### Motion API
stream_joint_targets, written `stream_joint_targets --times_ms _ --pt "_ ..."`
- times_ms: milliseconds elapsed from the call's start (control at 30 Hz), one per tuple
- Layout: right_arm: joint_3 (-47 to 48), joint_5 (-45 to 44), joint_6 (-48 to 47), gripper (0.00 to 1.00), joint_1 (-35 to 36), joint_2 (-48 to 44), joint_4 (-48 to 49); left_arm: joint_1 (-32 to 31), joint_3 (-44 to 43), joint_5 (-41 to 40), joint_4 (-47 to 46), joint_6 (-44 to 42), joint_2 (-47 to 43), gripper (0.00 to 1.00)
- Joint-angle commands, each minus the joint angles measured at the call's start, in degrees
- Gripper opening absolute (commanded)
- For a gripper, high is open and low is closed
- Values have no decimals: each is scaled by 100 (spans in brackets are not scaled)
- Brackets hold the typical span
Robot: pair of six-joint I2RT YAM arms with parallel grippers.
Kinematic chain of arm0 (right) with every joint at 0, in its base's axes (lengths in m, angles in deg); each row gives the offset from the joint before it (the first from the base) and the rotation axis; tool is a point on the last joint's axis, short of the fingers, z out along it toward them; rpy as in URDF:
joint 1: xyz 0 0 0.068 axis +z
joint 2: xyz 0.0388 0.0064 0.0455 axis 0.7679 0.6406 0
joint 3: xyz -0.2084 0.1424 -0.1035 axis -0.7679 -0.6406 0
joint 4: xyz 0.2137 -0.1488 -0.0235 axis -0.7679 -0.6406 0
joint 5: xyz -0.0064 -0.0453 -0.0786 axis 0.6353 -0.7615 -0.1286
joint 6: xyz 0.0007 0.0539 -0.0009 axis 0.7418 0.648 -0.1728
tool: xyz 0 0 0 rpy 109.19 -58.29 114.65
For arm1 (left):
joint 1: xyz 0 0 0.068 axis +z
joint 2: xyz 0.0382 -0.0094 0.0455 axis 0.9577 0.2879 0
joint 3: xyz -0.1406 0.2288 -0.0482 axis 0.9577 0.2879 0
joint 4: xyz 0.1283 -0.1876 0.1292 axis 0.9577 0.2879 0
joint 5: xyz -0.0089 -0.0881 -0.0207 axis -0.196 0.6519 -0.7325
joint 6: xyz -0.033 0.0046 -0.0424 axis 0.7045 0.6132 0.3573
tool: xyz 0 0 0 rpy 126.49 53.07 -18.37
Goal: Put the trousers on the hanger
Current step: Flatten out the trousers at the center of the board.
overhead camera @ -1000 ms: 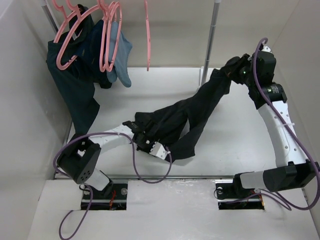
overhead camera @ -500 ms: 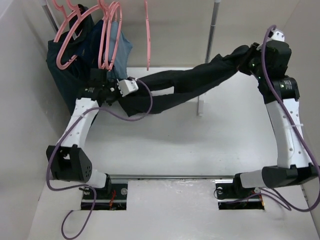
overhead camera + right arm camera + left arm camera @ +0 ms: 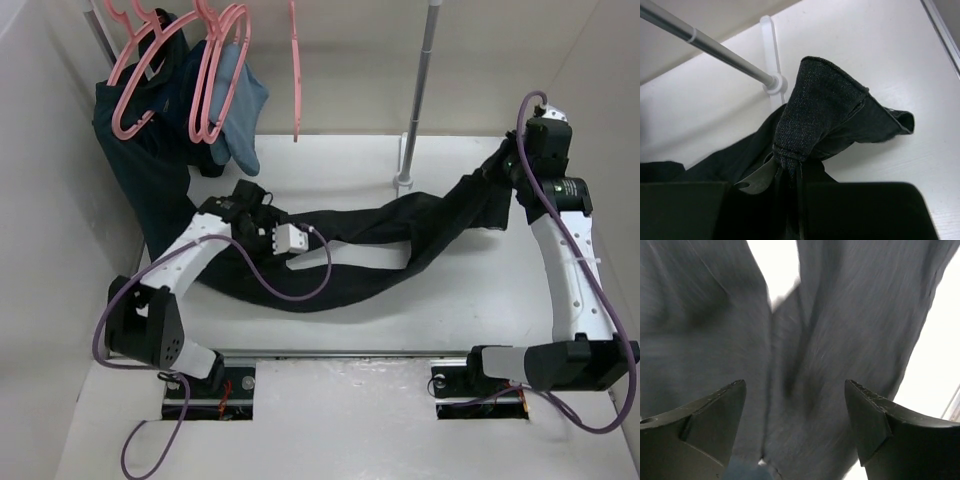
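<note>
The black trousers (image 3: 380, 235) lie stretched across the table from left to right. My right gripper (image 3: 507, 172) is shut on one bunched end of the trousers (image 3: 825, 110), with the cloth pinched between its fingers (image 3: 757, 177) and lifted high above the table. My left gripper (image 3: 255, 215) hovers over the left part of the trousers (image 3: 815, 340), open, its fingers (image 3: 715, 412) wide apart with nothing between them. Several pink hangers hang at the back left; one bare hanger (image 3: 294, 75) hangs alone, apart from both grippers.
A dark teal garment (image 3: 140, 170) and a light blue garment (image 3: 240, 110) hang on pink hangers (image 3: 215, 80) at the back left. A metal rail post (image 3: 420, 90) stands at the back middle, its white foot (image 3: 771, 60) close to the right gripper. Walls enclose both sides.
My left gripper has opened and let go of the trousers, and is higher and slightly further left than a second ago. The trousers dropped from stretched in the air onto the table. The right gripper lowered slightly.
</note>
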Motion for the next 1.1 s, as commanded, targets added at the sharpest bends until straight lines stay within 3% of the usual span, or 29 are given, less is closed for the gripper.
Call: stream_joint_targets --times_ms 0,133,300,433,567,700,733,800,833,967,1067 --pt "161 86 46 0 -43 -171 419 -167 588 -467 -606 298 71 77" --pt "47 139 -6 0 -43 -224 419 -151 1125 -1135 -1108 53 159 80" --pt "-199 86 -7 0 -105 -338 235 149 1327 -1758 -915 -553 212 81" --pt "-673 25 45 0 -227 -478 121 430 1521 -1988 -740 -554 159 81" --pt "-1978 -571 808 0 -447 -1110 -248 606 1924 -2217 -1081 -151 45 81" --pt "-3498 -1521 2468 25 -815 -2506 -854 659 2470 -2726 -1477 552 45 81" --pt "-3722 -1714 3272 32 -817 -3110 -1221 659 2558 -2849 -1539 832 45 81" --pt "-3881 -2145 3823 35 -869 -3658 -1338 711 2812 -3174 -1591 975 45 81" --pt "-3882 -2312 4138 55 -869 -4017 -1425 711 2892 -3297 -1592 975 45 81" --pt "-3637 -2909 4703 100 -869 -3751 -1601 711 3392 -3947 -1741 1055 -8 81" --pt "-3084 -3384 4582 100 -869 -3145 -1725 711 3516 -4151 -1540 1055 -8 81"
